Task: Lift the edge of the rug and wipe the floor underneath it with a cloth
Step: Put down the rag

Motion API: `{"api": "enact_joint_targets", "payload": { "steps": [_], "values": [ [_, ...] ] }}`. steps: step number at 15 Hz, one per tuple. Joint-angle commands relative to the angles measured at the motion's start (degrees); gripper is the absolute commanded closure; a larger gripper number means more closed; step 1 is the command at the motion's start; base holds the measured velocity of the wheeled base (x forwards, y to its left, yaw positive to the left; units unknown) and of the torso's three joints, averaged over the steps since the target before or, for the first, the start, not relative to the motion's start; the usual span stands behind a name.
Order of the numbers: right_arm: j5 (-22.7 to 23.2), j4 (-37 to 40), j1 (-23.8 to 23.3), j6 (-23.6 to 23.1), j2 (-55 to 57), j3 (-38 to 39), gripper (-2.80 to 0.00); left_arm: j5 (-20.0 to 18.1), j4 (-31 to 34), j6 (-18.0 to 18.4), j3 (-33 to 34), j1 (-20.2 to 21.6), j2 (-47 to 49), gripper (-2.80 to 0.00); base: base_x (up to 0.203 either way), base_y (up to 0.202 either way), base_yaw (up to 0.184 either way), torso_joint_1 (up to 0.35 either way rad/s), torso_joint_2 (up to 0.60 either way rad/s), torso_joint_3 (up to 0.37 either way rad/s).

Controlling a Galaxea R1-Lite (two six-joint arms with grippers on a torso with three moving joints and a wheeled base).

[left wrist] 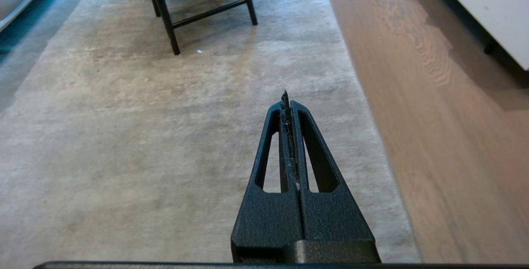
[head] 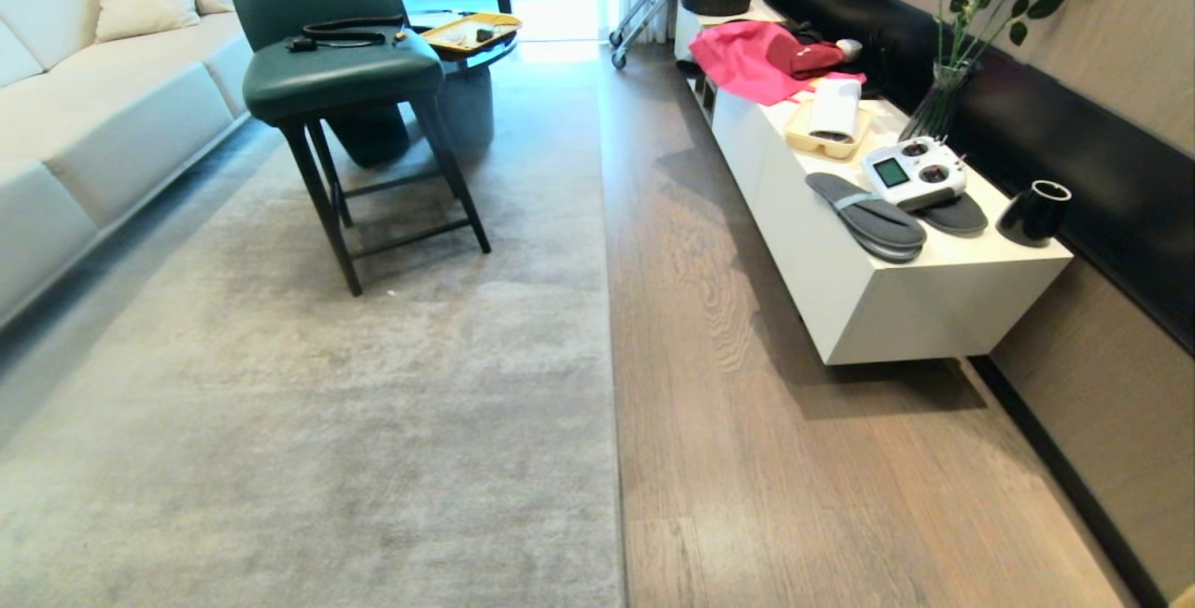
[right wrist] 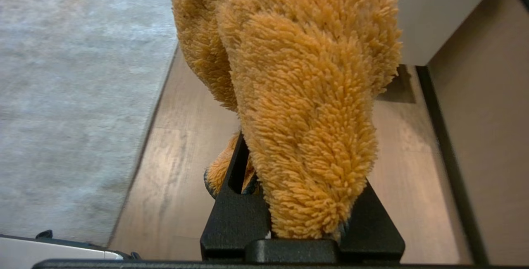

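The rug edge (head: 610, 328) runs straight away from me, flat on the floor (head: 747, 459), with the pale rug (head: 327, 421) to its left. Neither arm shows in the head view. In the left wrist view my left gripper (left wrist: 288, 103) is shut and empty above the rug (left wrist: 144, 136), and the rug edge (left wrist: 372, 108) lies just beside it. My right gripper (right wrist: 295, 145) is shut on the cloth (right wrist: 306, 74), a fluffy mustard rag that bulges over the fingers and hides their tips. It hangs over the floor (right wrist: 177, 170), near the rug edge (right wrist: 144, 145).
A green chair (head: 336, 57) stands on the rug, with a round table (head: 471, 76) behind it and a sofa (head: 103, 113) on the left. A low white cabinet (head: 840, 300) along the right wall carries slippers (head: 868, 216), a controller (head: 913, 174), a black cup (head: 1034, 213) and pink fabric (head: 747, 57).
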Motion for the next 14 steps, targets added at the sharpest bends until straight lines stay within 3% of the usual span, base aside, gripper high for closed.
{"api": "enact_joint_targets", "payload": {
  "steps": [1, 10, 14],
  "values": [
    [0.04, 0.03, 0.01, -0.08, 0.07, 0.01, 0.0, 0.01, -0.02, 0.03, 0.01, -0.02, 0.0, 0.0, 0.0, -0.198, -0.004, 0.001, 0.01, 0.006],
    [0.01, 0.03, 0.01, -0.08, 0.07, 0.01, 0.0, 0.01, -0.02, 0.03, 0.01, -0.02, 0.0, 0.0, 0.0, -0.19, 0.001, 0.004, 0.0, 0.003],
    [0.09, 0.03, 0.01, -0.08, 0.07, 0.01, 0.0, 0.01, -0.02, 0.03, 0.01, -0.02, 0.0, 0.0, 0.0, -0.026, 0.0, 0.001, 0.0, 0.001]
  ]
}}
